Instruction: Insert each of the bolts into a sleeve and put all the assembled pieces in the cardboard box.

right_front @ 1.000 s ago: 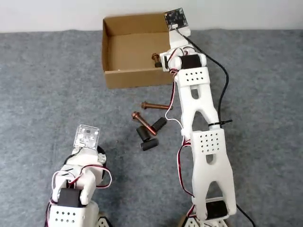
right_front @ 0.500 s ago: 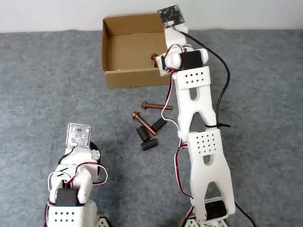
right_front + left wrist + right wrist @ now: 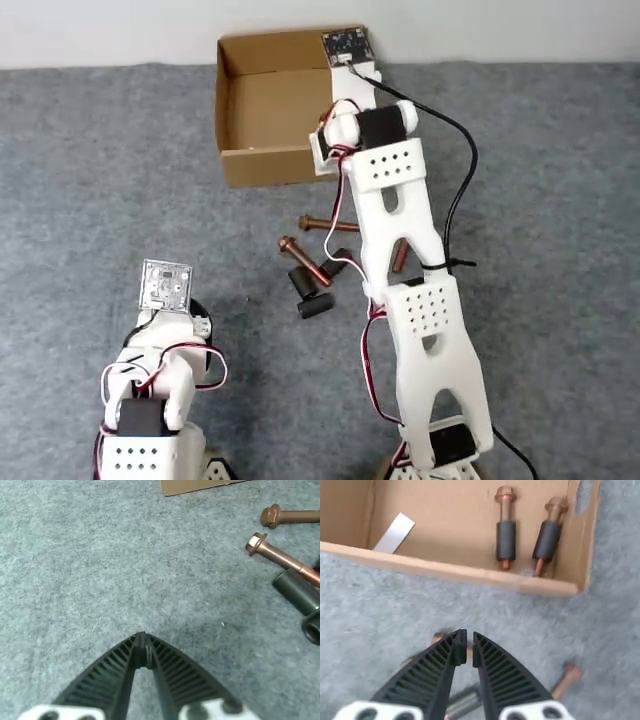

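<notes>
R gripper: fingers all but together, only a hairline slit at the tips, nothing btwn them. It hangs over the carpet just outside the cardboard box, tips near the box's front wall. Straight ahead of the tips, past that wall, 2 done pcs lie side by side on the box floor: near assembled piece and corner assembled piece. Each is a bolt w/ a black sleeve on its shank, heads pointing away from the gripper. The corner one sits just beside the box's side wall. A white strip lies on the box floor, well off to the other side.

Below the R fingers, a loose bolt head pokes out beside one finger. A stray bolt lies off to the other side. A partly hidden sleeve shows under the fingers.

L gripper: fingers shut tip to tip, empty, over bare carpet. Ahead and off to one side, well apart from it, are a far bolt, a closer bolt and 2 black sleeves: upper sleeve, just beside the closer bolt's shank, and edge sleeve.
</notes>
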Available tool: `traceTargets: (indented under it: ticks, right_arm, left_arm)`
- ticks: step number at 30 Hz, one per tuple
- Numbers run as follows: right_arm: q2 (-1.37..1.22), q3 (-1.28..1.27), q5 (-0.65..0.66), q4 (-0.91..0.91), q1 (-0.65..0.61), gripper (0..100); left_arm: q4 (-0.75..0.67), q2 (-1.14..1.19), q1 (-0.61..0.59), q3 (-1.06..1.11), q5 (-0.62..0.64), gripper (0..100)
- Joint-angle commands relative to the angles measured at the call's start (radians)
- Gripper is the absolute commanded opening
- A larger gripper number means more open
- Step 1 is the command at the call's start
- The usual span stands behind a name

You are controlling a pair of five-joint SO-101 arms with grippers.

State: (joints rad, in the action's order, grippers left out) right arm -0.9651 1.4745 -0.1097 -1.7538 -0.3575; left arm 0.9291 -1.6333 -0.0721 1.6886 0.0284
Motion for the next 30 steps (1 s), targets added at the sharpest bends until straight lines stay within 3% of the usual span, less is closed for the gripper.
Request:
traceTargets:
  ticks: [1,8,16,30]
  right_arm:
    - [0.180,-0.206,-0.087,-0.044,-0.016,0.9]
    - [0.326,-0.562,-0.270,-0.041,-0.044,2.1]
    - [0.305,-0.687,-0.371,-0.038,-0.107,26.1]
    - [0.094,-0.686,-0.419,0.073,-0.116,22.4]
  left_arm:
    - [-0.028,-0.005,-0.005,-0.002,-0.005,0]
    - [-0.038,-0.005,-0.006,-0.002,-0.005,0]
    - [-0.041,-0.005,-0.008,-0.002,-0.005,0]
    - [-0.040,-0.005,-0.008,-0.002,-0.005,0]
